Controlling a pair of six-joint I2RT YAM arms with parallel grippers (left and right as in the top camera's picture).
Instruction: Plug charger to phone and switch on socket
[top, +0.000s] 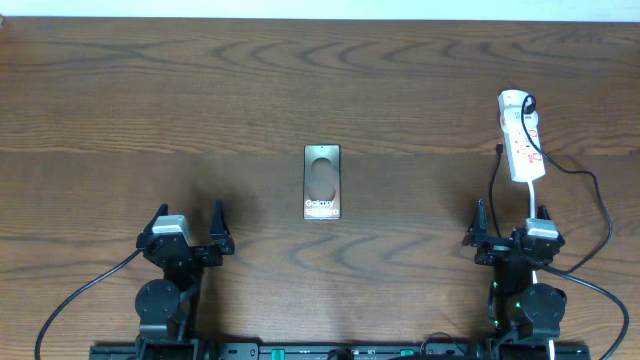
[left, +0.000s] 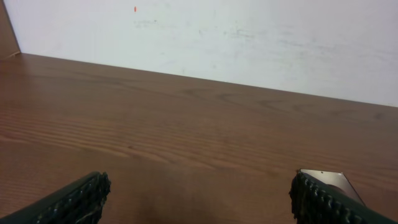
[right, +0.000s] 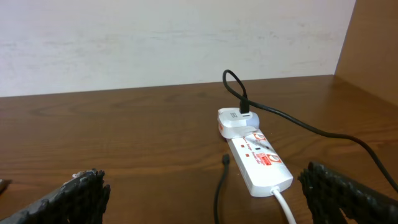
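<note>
The phone (top: 322, 182) lies flat mid-table, silver-grey with a darker oval and "Galaxy" lettering; its corner shows in the left wrist view (left: 329, 179). The white socket strip (top: 521, 148) lies at the far right, with a white adapter plugged in at its far end (right: 235, 122). The thin black charger cable (top: 590, 185) loops from the adapter; its small plug tip (right: 226, 160) lies on the table left of the strip (right: 258, 158). My left gripper (top: 187, 230) is open and empty near the front left. My right gripper (top: 511, 227) is open and empty, just in front of the strip.
A white cord (right: 283, 203) leaves the strip's near end toward my right arm. A pale wall (right: 155, 37) runs behind the table's far edge. Thicker black arm cables (top: 80, 295) trail by both bases.
</note>
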